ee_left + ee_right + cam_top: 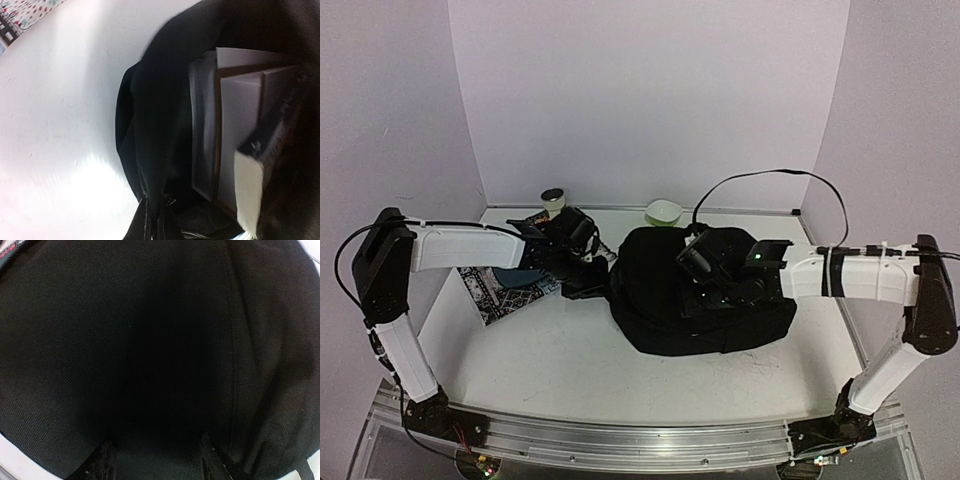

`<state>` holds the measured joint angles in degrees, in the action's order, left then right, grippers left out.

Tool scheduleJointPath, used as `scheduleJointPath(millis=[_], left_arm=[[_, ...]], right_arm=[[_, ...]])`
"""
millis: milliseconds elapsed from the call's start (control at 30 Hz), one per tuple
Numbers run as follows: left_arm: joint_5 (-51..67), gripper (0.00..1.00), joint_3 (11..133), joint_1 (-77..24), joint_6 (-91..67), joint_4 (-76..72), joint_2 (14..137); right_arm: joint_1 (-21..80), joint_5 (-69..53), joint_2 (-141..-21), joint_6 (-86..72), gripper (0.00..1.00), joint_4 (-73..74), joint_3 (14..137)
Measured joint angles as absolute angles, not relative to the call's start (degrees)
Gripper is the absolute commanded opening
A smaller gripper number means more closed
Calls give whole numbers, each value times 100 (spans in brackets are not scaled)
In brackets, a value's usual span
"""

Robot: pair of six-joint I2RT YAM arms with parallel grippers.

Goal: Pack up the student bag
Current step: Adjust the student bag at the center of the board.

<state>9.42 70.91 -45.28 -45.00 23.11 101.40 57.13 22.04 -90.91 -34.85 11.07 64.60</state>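
Student bag: the black student bag [655,305] lies slumped near the middle of the white table [560,370], both arms reaching in to it.

Inside the bag: the left wrist view looks into the opening, where several pale flat books or boxes [235,115] stand side by side. Some packing appears to be done.

Left gripper: the left gripper [582,280] sits at the bag's left edge, by the opening. Its fingers [144,222] look drawn close together on dark fabric near a zip. It is black on black, so whether they pinch the fabric or are only shut cannot be told.

Right gripper: the right gripper [157,457] hangs over the top of the bag, facing plain fabric. Its fingers are spread apart with nothing between them.

Behind the bag: a green bowl [664,211] sits just behind it by the back wall, and a small cup [553,199] stands behind and to the left.

Left of the bag: a patterned mat [490,295] with a dark teal plate [515,277] lies under the left arm.

Left to do: the mouth is open and its zip is not run shut. Whether the bowl, cup or plate are meant to go in is unclear.

Judgement: well along, probably at the stage of holding or closing the opening.
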Motion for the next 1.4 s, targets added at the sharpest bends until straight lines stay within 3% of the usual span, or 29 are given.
scheduleJointPath(millis=[267,400,533,733,967,1067,1400], left_arm=[[990,0,6583,-4532,-4643,2452,9268],[1004,5,6377,-4529,-4654,2459,9020],[1039,14,6161,-4543,-4686,2462,8912],[983,39,6049,-4545,-4584,2458,8552],[851,53,5998,-4576,-4246,2449,8078],[746,56,5994,-4735,-4047,2447,7941],[252,55,6521,-6129,-3440,2432,8440]], right_arm=[[5584,2038,-9858,-3094,58,1041,7180],[5515,1905,-10026,-2936,58,991,7416],[5466,1727,-10012,-2885,59,950,7426],[5450,1284,-9233,-2938,60,884,6754],[5450,804,-8209,-3101,59,928,5911],[5450,737,-8154,-3202,58,906,5596],[5450,750,-8160,-3828,41,847,5317]])
